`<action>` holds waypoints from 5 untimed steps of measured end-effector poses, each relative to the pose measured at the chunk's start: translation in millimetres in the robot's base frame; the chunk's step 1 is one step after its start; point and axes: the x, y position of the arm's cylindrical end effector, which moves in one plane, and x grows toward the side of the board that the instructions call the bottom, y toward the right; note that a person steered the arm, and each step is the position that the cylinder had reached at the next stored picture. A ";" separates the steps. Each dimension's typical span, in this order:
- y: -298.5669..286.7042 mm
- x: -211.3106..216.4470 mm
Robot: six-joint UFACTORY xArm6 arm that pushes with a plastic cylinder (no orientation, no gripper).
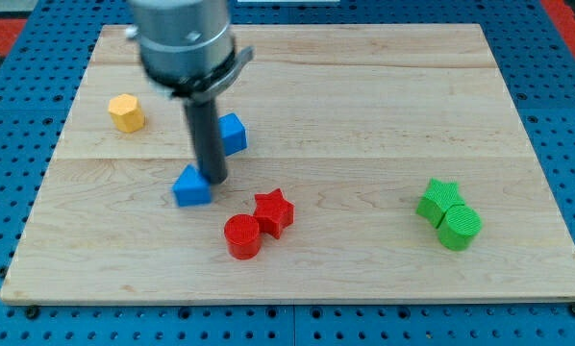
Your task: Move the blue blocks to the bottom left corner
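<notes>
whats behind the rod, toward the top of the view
A blue block sits just behind the rod, on the view's right of it; its left part is covered, so its shape is unclear. My tip touches the blue triangular block at its upper right.

Single view: looks down from above and in front at a slant, fairly near. The whole desk (364, 96) fills the frame; the arm (184, 38) enters at the view's top.
</notes>
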 end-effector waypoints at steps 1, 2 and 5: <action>-13.7 35.8; -85.5 34.2; -105.8 14.3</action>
